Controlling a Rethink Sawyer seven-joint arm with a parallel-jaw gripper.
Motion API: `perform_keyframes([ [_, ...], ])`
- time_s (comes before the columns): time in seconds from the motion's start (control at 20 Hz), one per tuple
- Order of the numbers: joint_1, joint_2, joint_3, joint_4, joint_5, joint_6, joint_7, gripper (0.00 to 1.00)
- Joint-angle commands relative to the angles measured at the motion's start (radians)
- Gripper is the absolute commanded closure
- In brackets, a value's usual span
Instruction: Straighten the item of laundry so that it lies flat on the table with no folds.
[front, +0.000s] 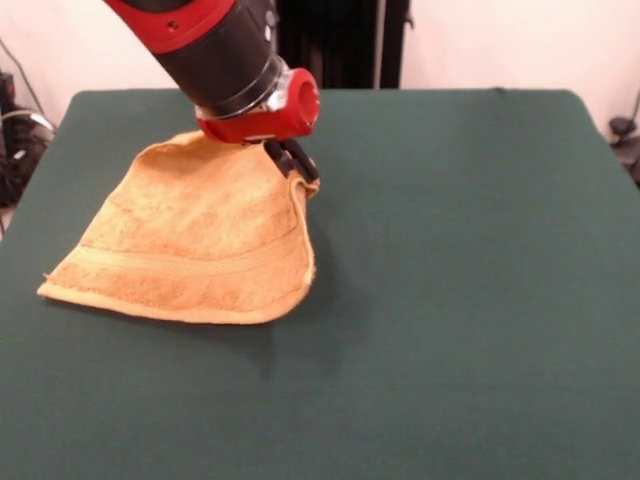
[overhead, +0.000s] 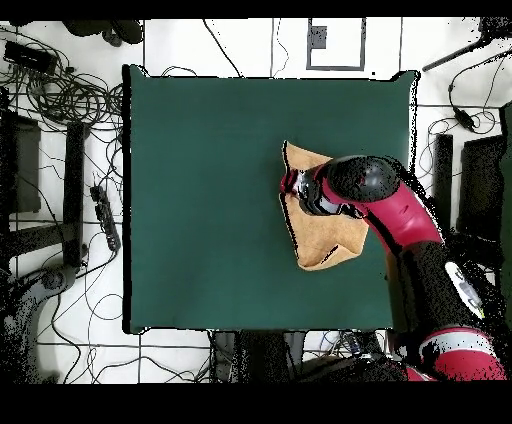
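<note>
Small square orange-tan terry towel (front: 195, 245): on the large dark green felt-covered table (front: 470, 250), left of centre in front view, towards the far edge. Red and black gripper (front: 297, 162): at the towel's far right corner.

White tiled floor (overhead: 240, 45), tangled black cables (overhead: 60, 95) at one side; pale wall (front: 500, 45) behind
</note>
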Motion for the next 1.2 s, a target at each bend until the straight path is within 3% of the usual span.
perform_keyframes([
  [0.05, -0.023, 0.016, 0.053, 0.012, -0.078, 0.145, 0.007, 1.00],
  [0.3, -0.064, 0.014, 0.065, -0.045, -0.228, 0.185, -0.163, 1.00],
  [0.9, -0.216, 0.006, 0.199, -0.082, -0.487, 0.228, -0.417, 1.00],
  [1.2, -0.250, 0.010, 0.253, -0.072, -0.516, 0.227, -0.370, 1.00],
])
